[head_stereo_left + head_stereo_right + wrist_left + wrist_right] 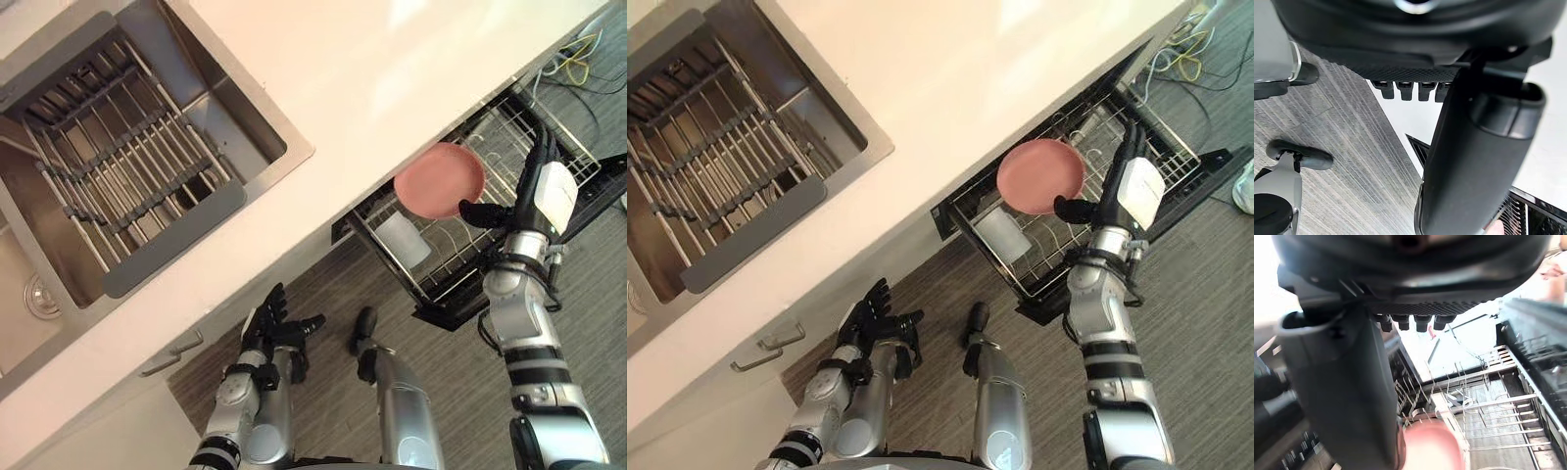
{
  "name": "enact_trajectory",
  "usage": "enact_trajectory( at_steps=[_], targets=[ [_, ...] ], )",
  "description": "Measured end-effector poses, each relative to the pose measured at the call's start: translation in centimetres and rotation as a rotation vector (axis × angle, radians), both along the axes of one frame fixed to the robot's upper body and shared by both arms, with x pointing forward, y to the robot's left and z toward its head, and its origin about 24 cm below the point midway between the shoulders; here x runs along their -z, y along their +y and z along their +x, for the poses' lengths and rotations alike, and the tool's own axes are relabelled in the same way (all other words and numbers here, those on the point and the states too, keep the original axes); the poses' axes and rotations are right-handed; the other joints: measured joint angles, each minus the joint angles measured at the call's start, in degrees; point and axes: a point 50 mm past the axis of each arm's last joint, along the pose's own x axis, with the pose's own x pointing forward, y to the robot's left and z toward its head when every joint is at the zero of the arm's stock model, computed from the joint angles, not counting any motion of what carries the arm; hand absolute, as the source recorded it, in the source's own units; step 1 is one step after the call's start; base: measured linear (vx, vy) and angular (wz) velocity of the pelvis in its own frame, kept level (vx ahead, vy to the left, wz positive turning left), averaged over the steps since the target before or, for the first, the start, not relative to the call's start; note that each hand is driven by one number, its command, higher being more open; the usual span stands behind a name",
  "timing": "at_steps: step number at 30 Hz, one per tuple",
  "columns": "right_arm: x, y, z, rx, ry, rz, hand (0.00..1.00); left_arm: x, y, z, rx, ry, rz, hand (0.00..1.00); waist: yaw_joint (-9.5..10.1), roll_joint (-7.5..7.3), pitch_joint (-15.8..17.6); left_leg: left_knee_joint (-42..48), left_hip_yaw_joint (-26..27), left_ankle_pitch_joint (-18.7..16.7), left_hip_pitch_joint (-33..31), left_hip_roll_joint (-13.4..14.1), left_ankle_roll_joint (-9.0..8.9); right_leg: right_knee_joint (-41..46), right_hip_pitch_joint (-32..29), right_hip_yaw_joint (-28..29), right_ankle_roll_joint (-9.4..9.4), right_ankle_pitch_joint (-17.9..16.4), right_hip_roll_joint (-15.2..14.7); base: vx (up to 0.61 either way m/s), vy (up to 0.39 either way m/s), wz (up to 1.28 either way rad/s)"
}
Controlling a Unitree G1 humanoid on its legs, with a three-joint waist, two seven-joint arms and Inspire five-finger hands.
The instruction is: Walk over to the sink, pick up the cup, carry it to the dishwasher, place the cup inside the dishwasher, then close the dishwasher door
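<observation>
The right hand [549,196], fingers straight, touches the pink plate [439,179] with its thumb above the pulled-out dishwasher rack [498,132]; the left hand [272,328] hangs relaxed.

I've got the sink [250,117] set into the counter [392,88] on my left, drying rack [118,166] inside it. The dishwasher rack [500,132] sticks out from under the counter on my right, container [404,240] in it. The plate [439,179] rests in that rack, against the thumb of the right hand [547,196].
</observation>
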Motion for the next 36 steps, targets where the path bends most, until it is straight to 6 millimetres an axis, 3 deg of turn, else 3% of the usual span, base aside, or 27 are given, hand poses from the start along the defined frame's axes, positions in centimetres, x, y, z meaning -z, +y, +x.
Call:
enact_trajectory(
  at_steps=[4,9,12,17,21,27,36],
  targets=[
    [1.1,1.1,-1.6,-0.052,-0.010,0.073,1.00,0.4,0.0,-0.6,-0.003,0.025,0.000,1.00,-0.93,-0.14,0.0,-1.1,0.6,-0.2,2.8,0.1,-0.29,-0.1,2.0,0.0,-0.12,-0.7,0.2,0.05,-0.010,-0.08],
    [4.7,2.3,-3.3,-0.074,0.080,0.211,1.00,1.5,0.3,-2.2,-0.014,0.084,0.018,1.00,-1.27,-1.44,-0.7,-2.6,1.0,-0.8,7.4,0.8,-1.34,-0.1,5.8,0.2,-0.07,-2.2,1.2,0.09,-0.026,-0.06],
    [5.2,2.8,-4.5,-0.087,0.058,0.252,1.00,2.3,0.5,-3.4,-0.024,0.128,0.024,1.00,-1.70,-2.09,-1.3,-3.8,1.4,-1.0,9.6,0.9,-1.65,-1.2,7.6,0.6,-0.07,-2.4,1.9,0.09,-0.014,-0.08],
    [5.7,3.3,-7.5,-0.097,-0.035,0.377,1.00,3.8,0.9,-5.6,-0.018,0.212,0.062,1.00,-3.01,-2.77,-5.0,-8.1,2.5,-1.1,14.9,0.7,-1.79,-4.7,12.2,1.8,-0.04,-1.6,3.2,0.13,0.012,-0.12],
    [7.6,2.9,-10.9,-0.034,-0.060,0.562,1.00,4.7,0.8,-7.7,-0.032,0.260,0.075,1.00,-3.96,-2.83,-10.1,-12.0,3.9,-1.0,20.0,0.1,-1.95,-7.6,16.2,3.2,0.66,-1.3,3.9,0.13,0.053,-0.17],
    [10.4,2.9,-15.2,0.058,-0.027,0.801,1.00,4.8,1.1,-9.0,-0.062,0.267,0.093,1.00,-4.06,-3.08,-12.8,-14.1,5.0,-1.1,25.3,-0.5,-1.97,-7.7,20.2,4.1,1.48,-2.2,3.8,0.05,0.050,-0.10],
    [14.0,3.0,-17.4,0.020,-0.025,1.114,1.00,4.9,1.2,-9.4,-0.047,0.270,0.116,1.00,-4.00,-3.34,-13.8,-12.2,4.8,-2.6,27.3,-0.6,-1.73,-3.0,21.2,3.6,2.01,-5.2,2.5,-0.05,-0.007,0.03]
  ],
)
